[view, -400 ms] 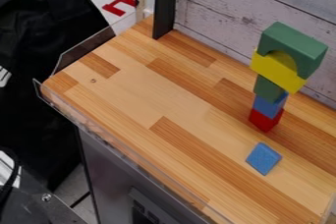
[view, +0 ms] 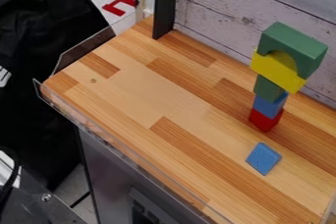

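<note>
Wooden counter (view: 138,90) beside a whitewashed plank wall (view: 242,21)

The place looked like a lab or workshop corner set up for trials, though the room's exact kind could not be told. A butcher-block-style tabletop (view: 134,93) had clear guards (view: 85,48) along its edges — hardly household trim — and a weathered-plank panel (view: 230,9) stood behind it like a backdrop, beside a black upright (view: 164,7). Below was a grey, appliance-like front (view: 108,169); at lower left, a dark plate (view: 33,206) bore a bolt (view: 46,197). Stacked toy blocks (view: 267,88) suited a test station.
</note>
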Robot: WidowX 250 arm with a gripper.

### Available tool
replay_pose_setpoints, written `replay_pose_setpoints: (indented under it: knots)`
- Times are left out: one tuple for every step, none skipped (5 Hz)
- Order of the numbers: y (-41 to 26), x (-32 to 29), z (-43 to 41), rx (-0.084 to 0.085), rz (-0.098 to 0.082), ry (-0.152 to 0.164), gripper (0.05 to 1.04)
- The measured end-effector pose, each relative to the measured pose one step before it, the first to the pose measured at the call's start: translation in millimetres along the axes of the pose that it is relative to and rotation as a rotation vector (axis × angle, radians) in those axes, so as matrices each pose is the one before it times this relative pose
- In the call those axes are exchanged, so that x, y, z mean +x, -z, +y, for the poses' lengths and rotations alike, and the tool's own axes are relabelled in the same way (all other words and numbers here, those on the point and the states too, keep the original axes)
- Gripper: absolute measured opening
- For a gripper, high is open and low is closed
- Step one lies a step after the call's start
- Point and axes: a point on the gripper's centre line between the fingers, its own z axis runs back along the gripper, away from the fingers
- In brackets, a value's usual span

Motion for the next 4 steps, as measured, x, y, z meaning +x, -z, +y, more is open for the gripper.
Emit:
replay_pose_setpoints:
  knots:
    - [-11.29, -10.93, 10.98, 0.0039, 0.0016, -0.0079, 0.999]
    - [-5.77, -4.58, 8.62, -0.0082, -0.0072, -0.0292, 0.999]
    - [-8.61, -12.7, 18.34, -0.0176, 0.0144, 0.006, 0.999]
    - [-0.07, -18.47, 18.27, 0.0059, 0.0338, 0.0031, 0.999]
